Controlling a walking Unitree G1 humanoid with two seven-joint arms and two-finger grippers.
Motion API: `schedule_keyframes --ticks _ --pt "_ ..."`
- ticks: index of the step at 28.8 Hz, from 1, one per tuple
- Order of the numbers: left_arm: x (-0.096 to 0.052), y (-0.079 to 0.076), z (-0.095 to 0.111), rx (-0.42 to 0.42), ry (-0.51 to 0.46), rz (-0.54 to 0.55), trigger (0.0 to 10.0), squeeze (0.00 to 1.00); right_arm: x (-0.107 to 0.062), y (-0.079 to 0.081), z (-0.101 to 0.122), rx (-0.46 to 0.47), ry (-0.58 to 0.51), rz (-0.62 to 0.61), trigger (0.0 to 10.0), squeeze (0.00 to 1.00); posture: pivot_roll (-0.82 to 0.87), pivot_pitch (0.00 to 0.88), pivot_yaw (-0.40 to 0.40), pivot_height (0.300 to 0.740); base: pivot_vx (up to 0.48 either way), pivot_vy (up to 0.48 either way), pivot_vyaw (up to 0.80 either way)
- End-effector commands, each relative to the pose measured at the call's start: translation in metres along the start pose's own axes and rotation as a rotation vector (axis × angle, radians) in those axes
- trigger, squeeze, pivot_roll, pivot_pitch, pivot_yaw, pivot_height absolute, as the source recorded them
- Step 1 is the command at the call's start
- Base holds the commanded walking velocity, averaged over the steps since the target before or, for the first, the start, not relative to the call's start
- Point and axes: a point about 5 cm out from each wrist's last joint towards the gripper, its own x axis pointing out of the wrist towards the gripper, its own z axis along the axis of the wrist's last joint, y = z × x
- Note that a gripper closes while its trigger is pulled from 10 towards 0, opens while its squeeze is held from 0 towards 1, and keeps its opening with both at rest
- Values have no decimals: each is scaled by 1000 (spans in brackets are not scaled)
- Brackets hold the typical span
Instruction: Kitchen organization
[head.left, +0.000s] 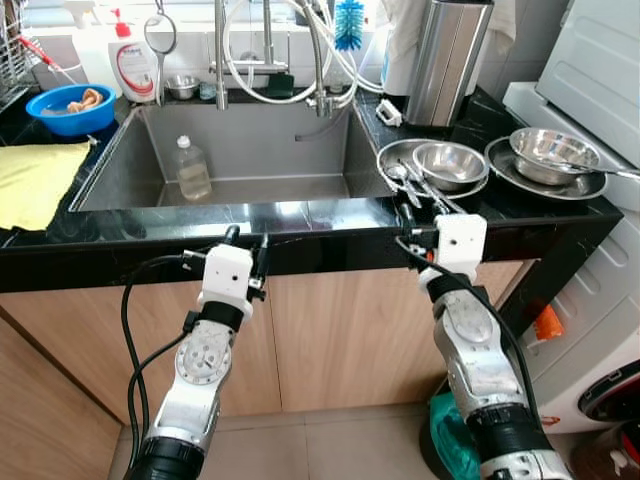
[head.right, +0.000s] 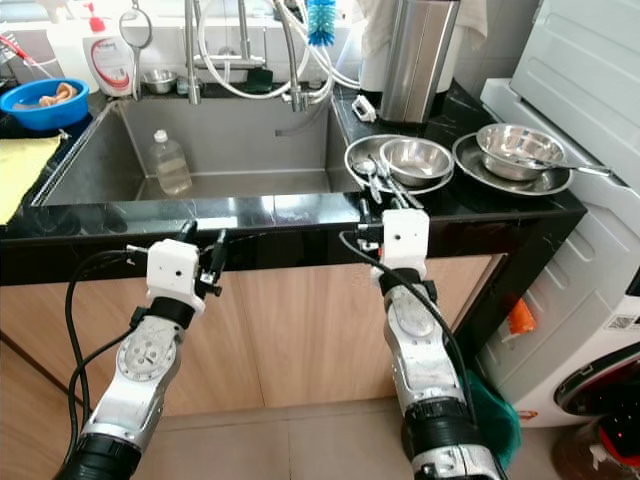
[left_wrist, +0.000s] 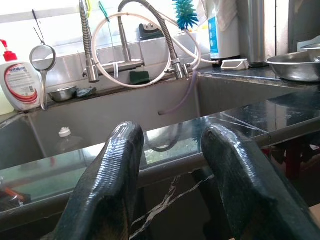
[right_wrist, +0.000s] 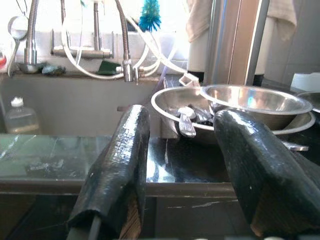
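The right pincer (head.left: 414, 240), fingers parted and empty, hovers at the counter's (head.left: 300, 215) near edge with the steel bowl (head.left: 451, 163) and spoons (head.left: 412, 182) on their plate just beyond it, while the open left pincer (head.left: 246, 243) faces the sink (head.left: 250, 150), farther away.

Back wall: faucets (head.left: 268, 55) with looped hoses, a blue brush (head.left: 348, 24).
Right of the counter's end: white washing machine (head.left: 597, 290).
Floor, right: green bag (head.left: 455, 440).
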Motion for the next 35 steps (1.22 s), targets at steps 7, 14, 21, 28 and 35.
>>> schedule_keyframes --ticks 7,14,21,28,35 --pt "-4 11 10 24 -40 41 10000 0 -14 -1 17 -28 -119 2 10000 0 -128 0 -29 706 0 0 0" --pt "2 21 39 21 -153 95 10000 0 -17 4 40 -70 -210 23 10000 0 -125 0 -39 706 0 0 0" --pt "11 16 45 -14 -172 107 10000 0 -15 5 39 -84 -203 27 10000 0 -120 0 -42 706 0 0 0" --pt "13 14 45 -33 -171 124 10000 0 -9 5 50 -90 -238 22 10000 0 -135 0 -35 706 85 0 0" --pt "15 16 47 -28 -175 116 10000 0 -9 6 50 -89 -241 22 10000 0 -136 0 -28 706 359 0 0"
